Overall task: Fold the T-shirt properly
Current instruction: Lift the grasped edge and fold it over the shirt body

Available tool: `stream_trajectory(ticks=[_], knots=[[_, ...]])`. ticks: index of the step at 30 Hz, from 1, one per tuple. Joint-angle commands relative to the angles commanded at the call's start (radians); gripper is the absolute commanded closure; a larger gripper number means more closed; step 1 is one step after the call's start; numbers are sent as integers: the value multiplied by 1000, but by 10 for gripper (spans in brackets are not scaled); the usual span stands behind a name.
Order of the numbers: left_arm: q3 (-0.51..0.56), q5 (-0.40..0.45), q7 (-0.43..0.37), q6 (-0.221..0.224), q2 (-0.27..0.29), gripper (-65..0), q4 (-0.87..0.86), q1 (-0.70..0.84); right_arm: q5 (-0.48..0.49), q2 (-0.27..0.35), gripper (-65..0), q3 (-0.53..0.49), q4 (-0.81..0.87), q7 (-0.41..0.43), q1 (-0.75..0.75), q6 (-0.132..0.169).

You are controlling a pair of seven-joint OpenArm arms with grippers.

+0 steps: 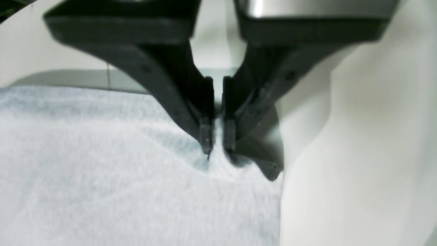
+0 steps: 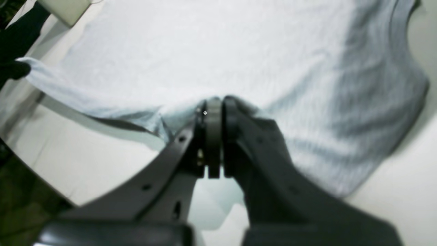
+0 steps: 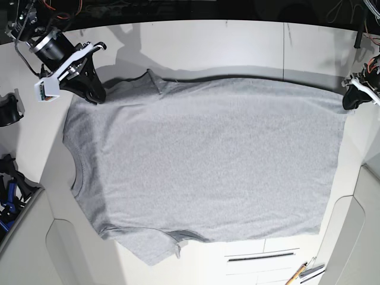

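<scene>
The heather-grey T-shirt lies spread flat on the white table, plain side up, with its collar toward the left edge. One sleeve points to the front. My right gripper is at the shirt's far left corner by the shoulder. In the right wrist view it is shut on a pinch of the cloth. My left gripper is at the far right hem corner. In the left wrist view it is shut on the fabric's edge. No lettering shows.
Black gear and cables sit off the table's left edge. A drawer slot and small tools are at the front right. The table's front has curved cut-outs at both corners.
</scene>
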Motion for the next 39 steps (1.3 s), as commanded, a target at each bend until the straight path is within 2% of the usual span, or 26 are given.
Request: stream_trajectory(ticks=[5, 11, 17, 22, 25, 31, 34, 35, 37, 39], knots=[[43, 98, -72, 0, 0, 0, 0, -75, -26, 3, 0, -2, -73, 0, 135, 0], [137, 242, -190, 0, 0, 0, -85, -215, -50, 59, 0, -56, -263, 0, 350, 0], [202, 246, -199, 0, 0, 0, -232, -349, -89, 80, 0, -137, -440, 0, 540, 0], [256, 290, -220, 0, 0, 0, -340, -459, -129, 80, 0, -175, -549, 0, 665, 0], [290, 289, -224, 0, 1, 0, -386, -481, -151, 77, 0, -180, -605, 1, 689, 0], [295, 289, -288, 0, 16, 0, -404, -480, -151, 77, -10, -180, -644, 1, 688, -3], [295, 289, -288, 0, 39, -199, -404, -480, -151, 77, -220, -180, -644, 0, 688, -3], [295, 289, -288, 0, 45, -255, -404, -480, -149, 75, -272, -180, -644, 0, 688, -4], [295, 289, -288, 0, 48, -335, -404, -481, -148, 74, -313, -179, -644, -2, 688, -5], [291, 289, -292, 0, 47, -366, -404, -481, -149, 71, -313, -161, -643, -10, 688, -5]])
